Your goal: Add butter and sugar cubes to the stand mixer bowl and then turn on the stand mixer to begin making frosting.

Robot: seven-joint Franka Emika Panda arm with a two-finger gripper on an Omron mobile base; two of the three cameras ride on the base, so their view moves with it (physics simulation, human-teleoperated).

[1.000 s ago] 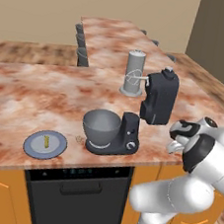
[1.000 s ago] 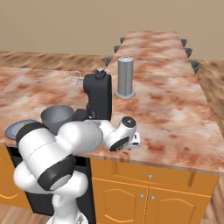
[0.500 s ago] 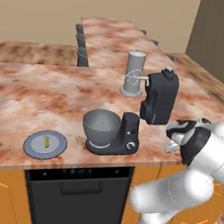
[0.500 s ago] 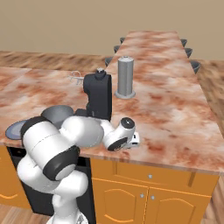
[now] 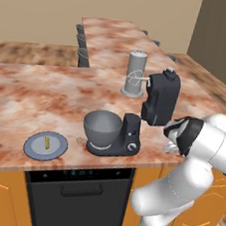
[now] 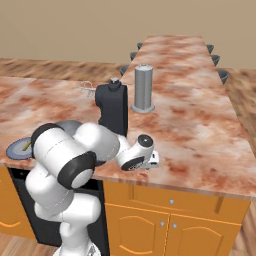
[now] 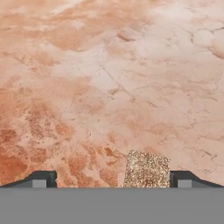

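Spreading across the kitchen, a marbled reddish surface (image 5: 32, 95) is running in an L above orange cabinets (image 6: 165, 220) and a black dishwasher (image 5: 76, 203). The pincer (image 7: 109, 179) is hanging low over it, fingertips (image 7: 41, 178) apart, a sugar cube (image 7: 146, 169) lying between them. The stand mixer (image 5: 154, 102) is carrying its bowl (image 5: 102, 128); the butter (image 5: 46, 142) is lying on a plate (image 5: 33, 148).

A tall grey cylinder (image 5: 136, 72) stands upright on the marbled counter (image 5: 32, 92). A flat blue-grey plate (image 5: 55, 150) lies near the front edge. Below sits a black dishwasher (image 5: 76, 201), flanked by orange cabinets (image 6: 165, 220).
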